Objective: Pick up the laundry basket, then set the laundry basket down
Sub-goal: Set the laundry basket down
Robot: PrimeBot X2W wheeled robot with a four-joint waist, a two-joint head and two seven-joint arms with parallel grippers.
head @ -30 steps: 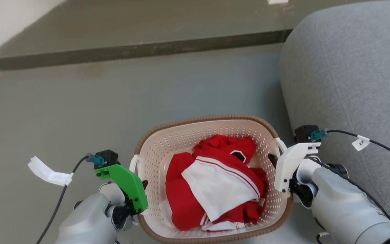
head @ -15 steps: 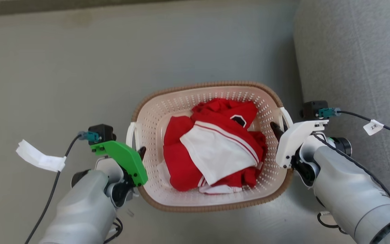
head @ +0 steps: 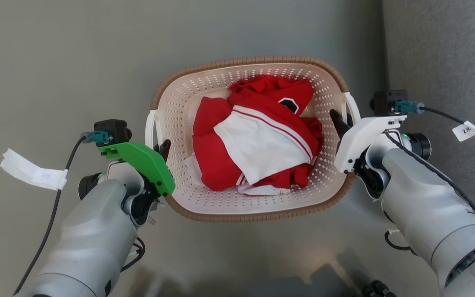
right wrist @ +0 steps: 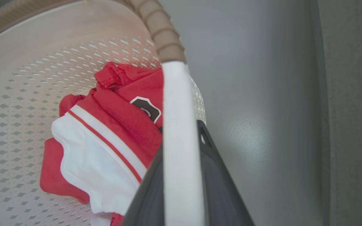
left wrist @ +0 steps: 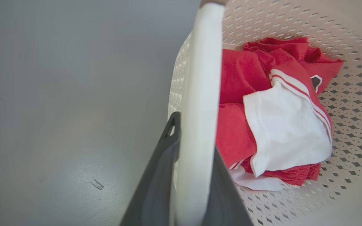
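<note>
Grey floor [head: 64, 62]. Left gripper [left wrist: 196, 138] clamps the left handle [head: 150, 128] of the laundry basket [head: 204, 82], held between the arms with clothes [head: 258, 144] inside; right gripper [right wrist: 181, 138] clamps the right handle [head: 353, 107], near the floor's right edge beside the sofa [head: 447, 49]. Best practice: move both wrists level and together.

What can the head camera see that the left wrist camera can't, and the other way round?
Head view: the whole cream perforated plastic laundry basket with its brown woven-look rim, two grey robot arms, the right white handle, and a grey fabric sofa. Left wrist view: up close, the left pincer shut with a dark finger each side of the left white handle, and a small dark scuff mark on the grey floor. Both: the red and white clothes in the basket and that floor.
</note>
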